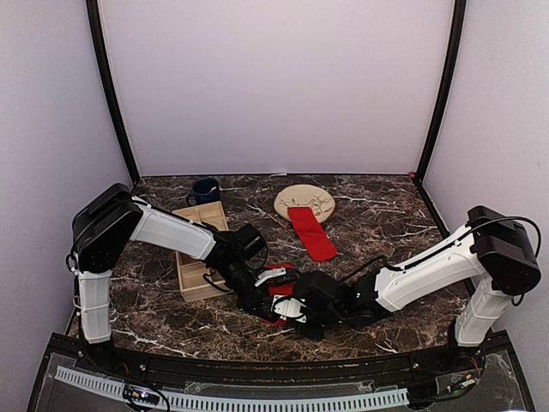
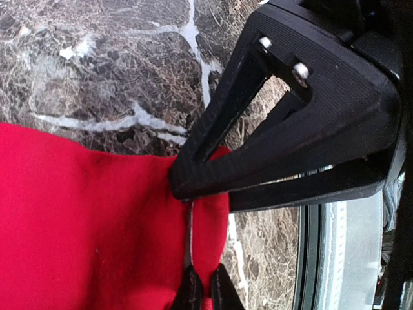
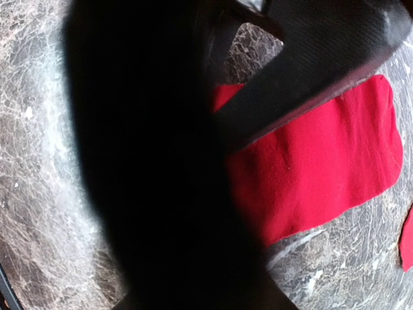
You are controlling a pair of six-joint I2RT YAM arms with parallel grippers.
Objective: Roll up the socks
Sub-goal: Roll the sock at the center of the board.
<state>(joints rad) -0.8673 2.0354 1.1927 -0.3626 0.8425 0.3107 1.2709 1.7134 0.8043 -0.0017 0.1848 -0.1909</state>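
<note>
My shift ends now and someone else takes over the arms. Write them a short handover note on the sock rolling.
Grippers: left gripper shut, pinching an edge of the near sock; right gripper at the same edge, open or shut unclear.
Things: near sock lies unrolled on the table between the arms; the other sock lies further back, one end on the plate.
Done: nothing rolled yet.
Left: roll both.

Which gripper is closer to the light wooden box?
Left. The left gripper sits just right of the light wooden box; the right gripper is farther right, beyond it.
</note>
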